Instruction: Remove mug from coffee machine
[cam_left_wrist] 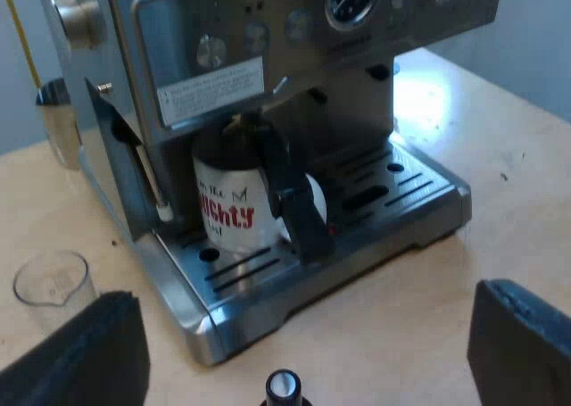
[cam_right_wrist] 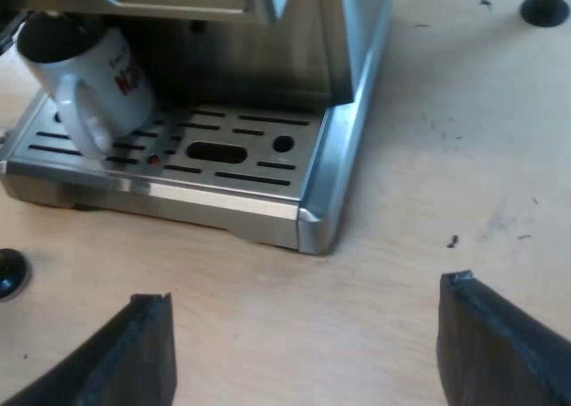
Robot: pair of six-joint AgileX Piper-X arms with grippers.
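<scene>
A white mug (cam_left_wrist: 234, 211) with red lettering stands on the espresso machine's (cam_left_wrist: 268, 40) drip tray (cam_left_wrist: 268, 290), under the brew head. A dark holder handle (cam_left_wrist: 293, 201) juts from the machine's front across the mug. My left gripper (cam_left_wrist: 303, 297) hovers open over the table before the tray, nothing between its fingers. From the other side, the mug (cam_right_wrist: 89, 80) sits at the far end of the drip tray (cam_right_wrist: 223, 205), its handle toward me. My right gripper (cam_right_wrist: 305, 288) is open above the bare table, short of the tray's corner.
A measuring glass (cam_left_wrist: 53, 283) stands on the table beside the machine, and a metal jug (cam_left_wrist: 58, 125) behind it. A tamper with a black knob (cam_left_wrist: 284, 388) is close under my left gripper. A black round object (cam_right_wrist: 544, 9) stands farther off on the table.
</scene>
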